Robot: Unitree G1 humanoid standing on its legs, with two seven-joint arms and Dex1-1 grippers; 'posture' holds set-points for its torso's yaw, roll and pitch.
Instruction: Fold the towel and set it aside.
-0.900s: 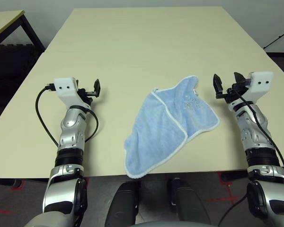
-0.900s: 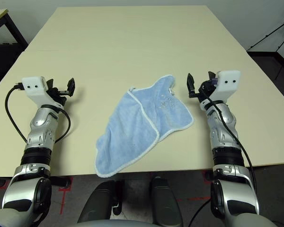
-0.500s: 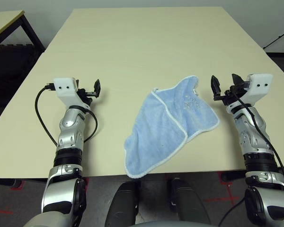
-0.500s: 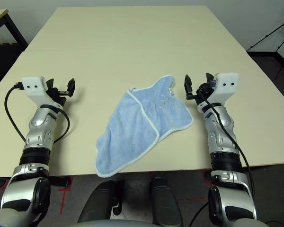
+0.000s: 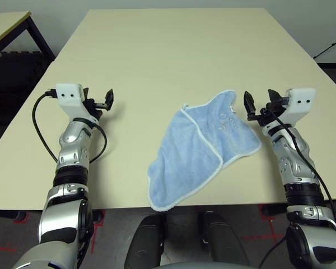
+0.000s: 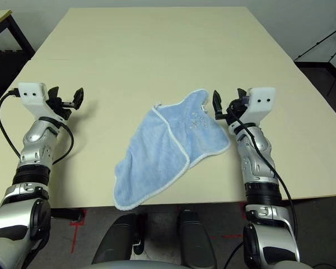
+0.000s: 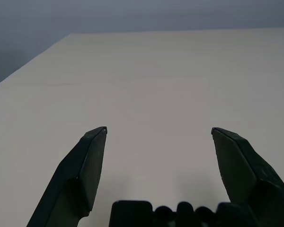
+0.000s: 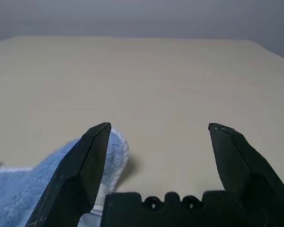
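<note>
Left eye view: your towel point(image 5: 204, 148) lies crumpled at the table's point(image 5: 173, 50) near edge | right gripper point(image 5: 260, 103) spread wide, empty, just beside its far corner | left gripper point(image 5: 102, 101) spread wide, empty, well apart.

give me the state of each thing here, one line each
towel: lying loosely half folded on the table, not gripped
left gripper: open, empty, above bare table
right gripper: open, empty, beside the towel's far corner
</note>
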